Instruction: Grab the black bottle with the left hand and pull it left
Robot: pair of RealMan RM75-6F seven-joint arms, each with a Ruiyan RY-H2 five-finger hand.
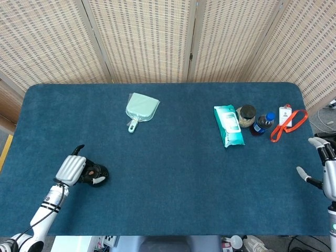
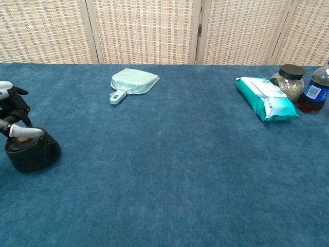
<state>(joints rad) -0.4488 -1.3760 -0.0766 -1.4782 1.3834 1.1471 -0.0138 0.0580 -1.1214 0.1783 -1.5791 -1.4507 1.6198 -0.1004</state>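
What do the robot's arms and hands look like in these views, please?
The left hand has a ribbed, silver-grey back and black fingers, some tipped pale grey. Its arm is white with black bands at the wrist and a thin black cable alongside. The right hand is pale silver-grey with darker finger segments; little of its arm shows.

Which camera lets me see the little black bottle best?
The chest view: the black bottle looks bigger there, side-on, with the left hand resting fingers on its top. In the head view it is a small dark blob beside that hand.
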